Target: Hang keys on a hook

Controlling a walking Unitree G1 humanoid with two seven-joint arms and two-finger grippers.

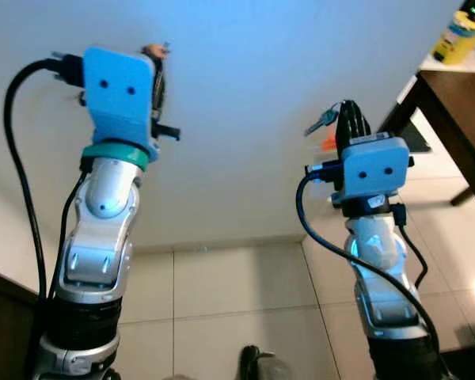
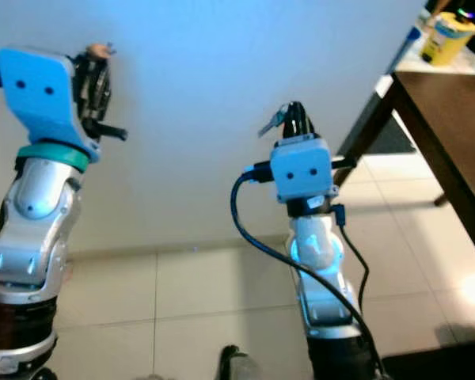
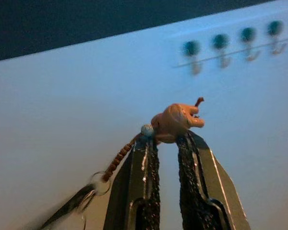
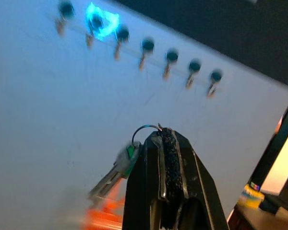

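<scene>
Both silver arms rise close to the head camera in the left eye view. Up at the white wall (image 1: 245, 95), the left hand (image 1: 157, 75) is pinched on a brown charm (image 1: 153, 51), mostly hidden behind its blue wrist housing. Lower and to the right, the right hand (image 1: 348, 119) is closed on a set of keys (image 1: 323, 120), with an orange tag (image 1: 328, 143) peeking beside it. A dark desk (image 1: 459, 111) is cut off at the right edge, a yellow container (image 1: 459, 36) blurred on the pale surface beyond.

Left wrist view: black fingers (image 3: 146, 182) nip the charm, from which a beaded cord (image 3: 119, 160) runs to a ring and a blurred key. Hooks (image 3: 221, 48) line the wall beyond, smeared.

Right wrist view: fingers pressed together on a key ring (image 4: 145, 130); a silver key (image 4: 113, 175) and the orange blur hang below. The hook row (image 4: 144, 50) stands well apart, unfocused
</scene>
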